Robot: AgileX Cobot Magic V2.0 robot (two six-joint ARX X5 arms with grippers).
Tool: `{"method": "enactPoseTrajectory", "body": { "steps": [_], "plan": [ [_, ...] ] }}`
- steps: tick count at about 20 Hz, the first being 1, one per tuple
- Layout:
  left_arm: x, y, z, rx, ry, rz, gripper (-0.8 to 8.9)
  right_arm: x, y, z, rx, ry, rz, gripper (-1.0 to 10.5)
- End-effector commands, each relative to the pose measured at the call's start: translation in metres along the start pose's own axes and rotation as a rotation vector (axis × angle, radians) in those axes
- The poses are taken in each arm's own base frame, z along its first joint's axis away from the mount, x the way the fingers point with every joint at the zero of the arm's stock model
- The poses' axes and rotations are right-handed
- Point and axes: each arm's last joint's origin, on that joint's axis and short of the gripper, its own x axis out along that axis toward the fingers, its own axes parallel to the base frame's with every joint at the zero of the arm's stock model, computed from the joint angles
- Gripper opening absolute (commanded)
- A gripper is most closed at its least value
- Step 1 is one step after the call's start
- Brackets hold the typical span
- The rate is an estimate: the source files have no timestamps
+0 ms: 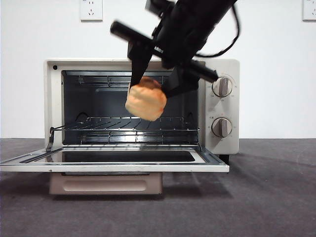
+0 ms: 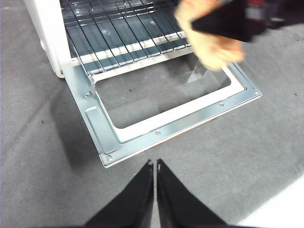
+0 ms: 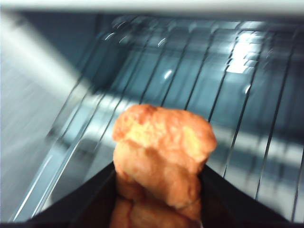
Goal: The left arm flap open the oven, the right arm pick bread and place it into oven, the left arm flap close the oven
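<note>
Right tool clamped on the bread — loaf hangs between its jaws, in the air at the oven mouth above the wire rack and dropped door — left tool closed, over the desk.

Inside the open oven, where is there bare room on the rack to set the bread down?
The wire rack in the oven shows bare from wall to wall. The right gripper, shut on the bread, crowds the upper middle of the opening. The lowered door is bare too.
</note>
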Motion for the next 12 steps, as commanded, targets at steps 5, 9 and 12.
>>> {"method": "enactPoseTrajectory", "body": {
  "steps": [5,9,12],
  "plan": [
    [-0.001,-0.001,0.002,0.003,-0.012,-0.004,0.15,0.034,0.007,0.01,0.054,-0.14,-0.056,2.2],
    [-0.001,-0.001,0.002,0.003,-0.012,-0.004,0.16,0.044,-0.001,0.008,0.068,-0.183,-0.147,2.2],
    [-0.001,-0.001,0.002,0.006,-0.012,-0.004,0.16,0.052,-0.008,0.006,0.08,-0.172,-0.165,2.5]
  ]
}}
